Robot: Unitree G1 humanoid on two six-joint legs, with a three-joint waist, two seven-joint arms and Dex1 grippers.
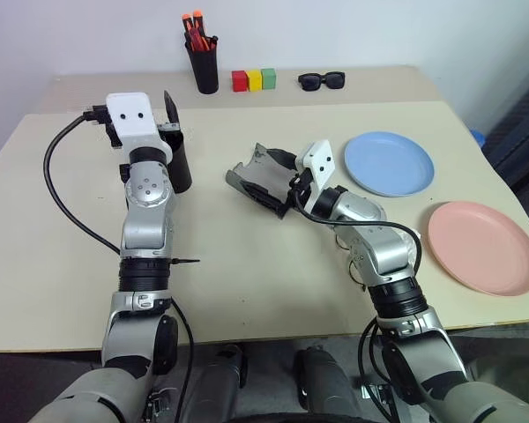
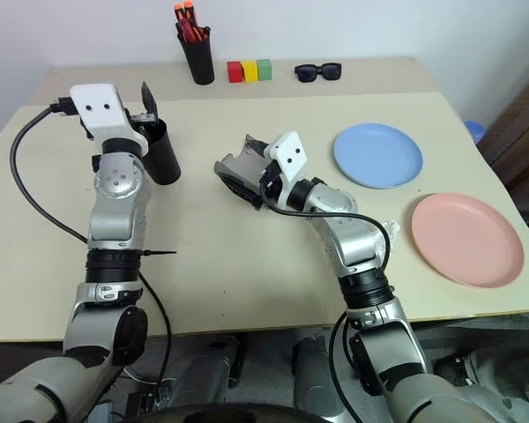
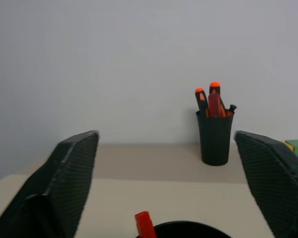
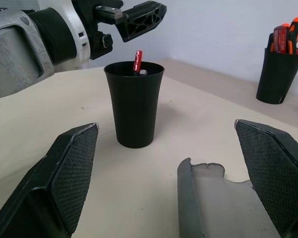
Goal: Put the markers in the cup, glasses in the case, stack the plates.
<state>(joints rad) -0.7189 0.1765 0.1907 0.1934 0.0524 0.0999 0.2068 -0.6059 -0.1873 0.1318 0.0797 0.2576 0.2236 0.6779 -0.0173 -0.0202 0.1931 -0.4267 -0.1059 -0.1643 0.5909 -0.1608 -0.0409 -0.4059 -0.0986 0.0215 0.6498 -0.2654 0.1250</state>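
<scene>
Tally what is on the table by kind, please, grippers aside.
Plates: 2, the blue plate and the pink plate
Black cups: 2, the cup and the pen holder
Blocks: 3, red, yellow, green
Sunglasses: 1
Grey case: 1
Total: 9

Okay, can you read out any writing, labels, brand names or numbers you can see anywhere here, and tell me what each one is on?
None: no readable text, number or sign in any view.
The black cup, the pen holder, the grey case, the blue plate, the pink plate and the three coloured blocks are all plain.
The white housings on both wrists show only small dark dots, no lettering.
</scene>
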